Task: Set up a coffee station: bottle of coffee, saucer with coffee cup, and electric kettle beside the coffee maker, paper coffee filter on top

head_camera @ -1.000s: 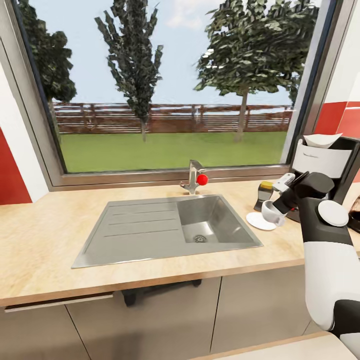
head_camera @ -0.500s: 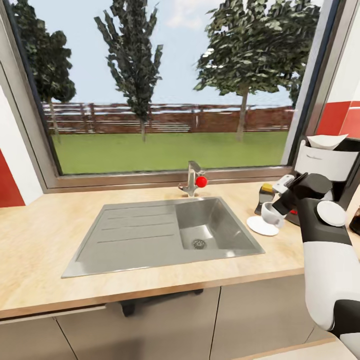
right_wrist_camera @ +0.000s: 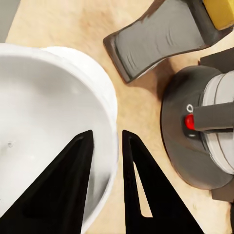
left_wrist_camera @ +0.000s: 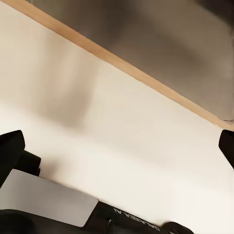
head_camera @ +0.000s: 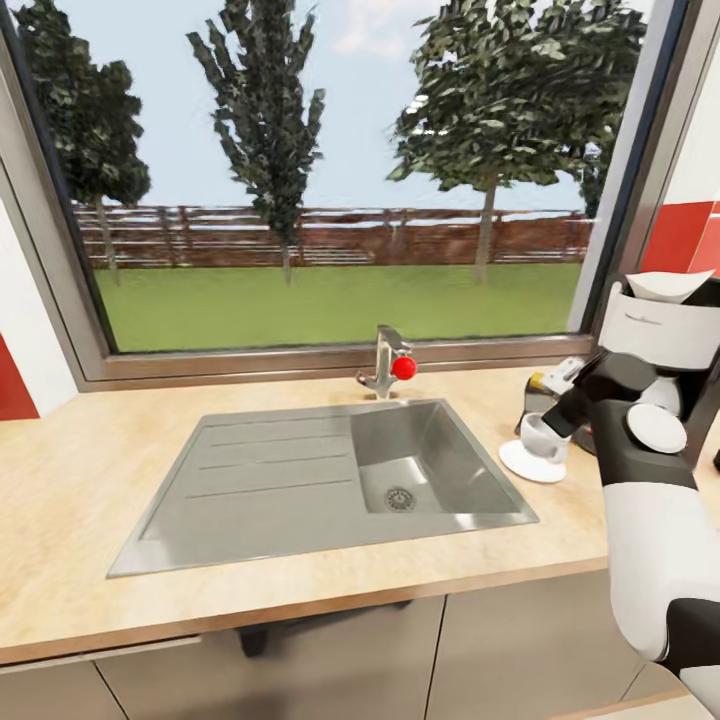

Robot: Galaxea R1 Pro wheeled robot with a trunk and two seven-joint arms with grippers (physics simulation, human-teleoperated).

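kitchen countertop | coffee maker cut off | bottle of coffee half hidden

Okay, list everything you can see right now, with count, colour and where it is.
kitchen countertop: one, light wood, below the window.
sink: one, steel, inset in the countertop.
tap: one, silver with red knob, behind the sink.
saucer: one, white, right of the sink.
coffee cup: one, white, held above the saucer.
bottle of coffee: one, dark with yellow lid, behind the cup.
coffee maker: one, black and white, far right.
paper coffee filter: one, white, on top of the coffee maker.
right gripper: black fingers astride the cup's rim.
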